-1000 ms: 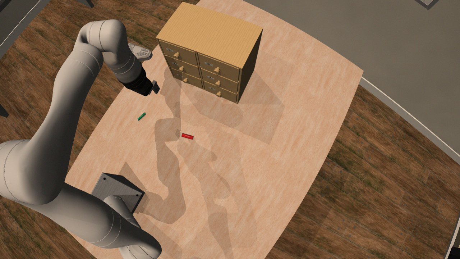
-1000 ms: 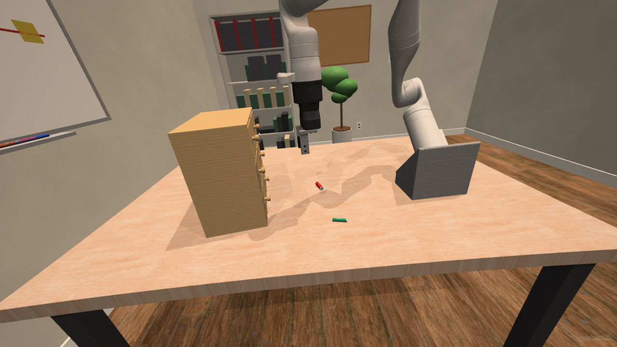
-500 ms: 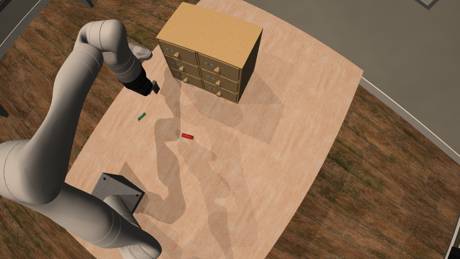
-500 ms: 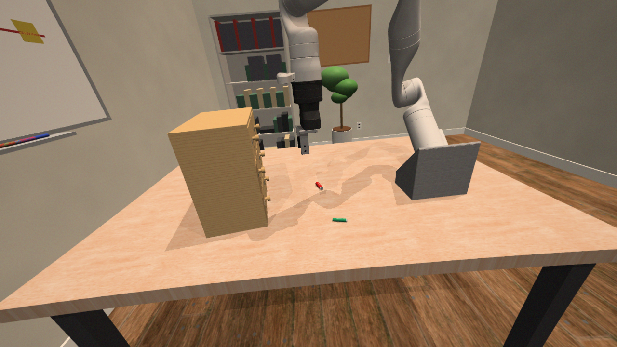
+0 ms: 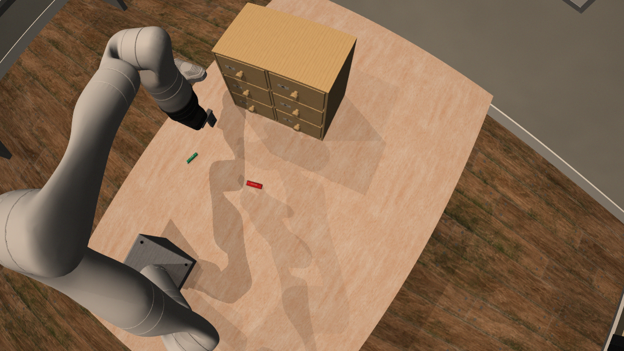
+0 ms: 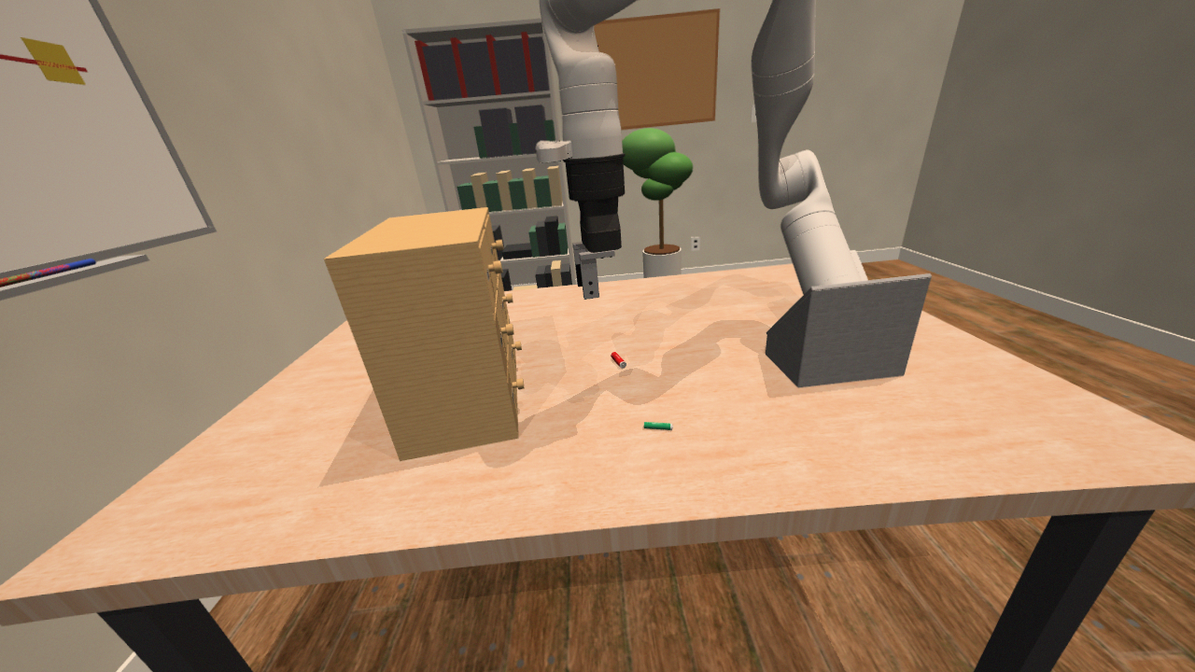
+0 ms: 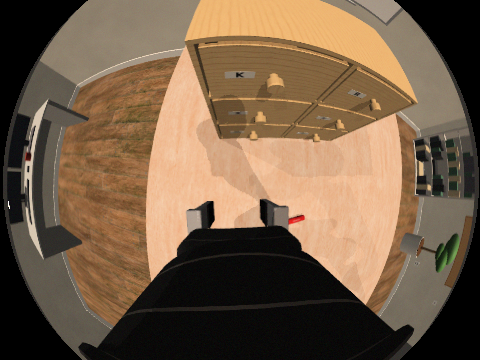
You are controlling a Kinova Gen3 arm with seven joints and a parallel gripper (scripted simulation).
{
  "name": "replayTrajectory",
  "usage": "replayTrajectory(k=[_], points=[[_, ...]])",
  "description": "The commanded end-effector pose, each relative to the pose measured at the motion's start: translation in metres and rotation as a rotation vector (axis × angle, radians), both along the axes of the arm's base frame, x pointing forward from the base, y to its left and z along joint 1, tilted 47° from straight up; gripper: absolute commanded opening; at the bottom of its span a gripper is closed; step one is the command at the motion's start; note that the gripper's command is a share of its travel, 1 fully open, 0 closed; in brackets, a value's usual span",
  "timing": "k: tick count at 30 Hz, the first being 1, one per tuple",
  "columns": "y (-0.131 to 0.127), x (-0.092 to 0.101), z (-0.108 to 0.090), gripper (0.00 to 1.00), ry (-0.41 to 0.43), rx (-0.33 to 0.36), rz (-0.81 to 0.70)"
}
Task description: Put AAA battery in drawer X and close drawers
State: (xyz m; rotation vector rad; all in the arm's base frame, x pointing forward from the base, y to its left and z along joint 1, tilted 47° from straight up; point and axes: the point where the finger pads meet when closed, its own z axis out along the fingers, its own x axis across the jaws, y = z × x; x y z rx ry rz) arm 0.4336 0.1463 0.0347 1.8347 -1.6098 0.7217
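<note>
Batteries: two, green (image 5: 191, 158) (image 6: 657, 426) and red (image 5: 254, 184) (image 6: 618, 359) (image 7: 296, 219).

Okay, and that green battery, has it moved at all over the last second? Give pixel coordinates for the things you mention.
No. The green battery (image 5: 191, 158) (image 6: 657, 426) lies at the same spot and angle relative to the chest (image 5: 285, 41) (image 6: 426, 343).
</note>
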Motion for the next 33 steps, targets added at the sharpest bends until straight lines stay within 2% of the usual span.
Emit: replayTrajectory(k=[1, 10, 14, 18, 25, 27, 33], points=[[0.001, 0.0, 0.0, 1.0, -0.001, 0.001, 0.001], [0.0, 0.0, 0.001, 1.0, -0.001, 0.001, 0.001], [-0.006, 0.002, 0.011, 1.0, -0.001, 0.001, 0.001], [-0.02, 0.005, 0.033, 1.0, -0.001, 0.001, 0.001], [-0.054, 0.012, 0.086, 1.0, -0.001, 0.001, 0.001], [-0.054, 0.012, 0.086, 1.0, -0.001, 0.001, 0.001], [-0.075, 0.017, 0.12, 1.0, -0.001, 0.001, 0.001]])
